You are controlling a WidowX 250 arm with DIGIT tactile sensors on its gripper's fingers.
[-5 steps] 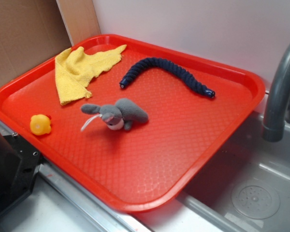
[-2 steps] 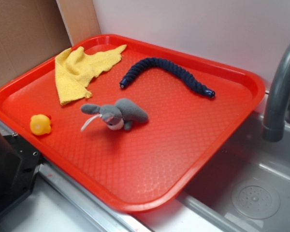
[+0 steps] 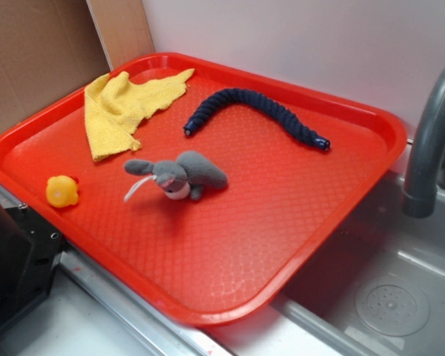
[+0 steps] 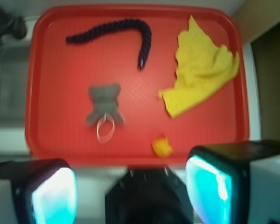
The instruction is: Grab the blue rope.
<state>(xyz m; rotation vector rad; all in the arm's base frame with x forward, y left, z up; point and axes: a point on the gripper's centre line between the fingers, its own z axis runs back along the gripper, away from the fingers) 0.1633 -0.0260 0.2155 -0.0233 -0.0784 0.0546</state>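
Nothing has shifted: blue rope [image 3: 254, 113] lies untouched on the tray [image 3: 208, 274]; fingers [image 4: 130, 189] remain spread apart, approach not begun.

- Setting: mock kitchen sink station, most likely a lab rig.
- Grey faucet [image 3: 430, 141] at right edge of frame; steel sink basin [image 3: 386, 282] with round drain [image 3: 392, 304] at lower right.
- Red tray [image 3: 371, 122] laid beside the sink.
- Cardboard panel [image 3: 30, 59] upper left; plain white wall [image 3: 304, 44] at top.

Wrist view blurry; gripper [image 4: 130, 191] fingers cut off at bottom edge. Faucet [image 3: 430, 141] cropped at right.
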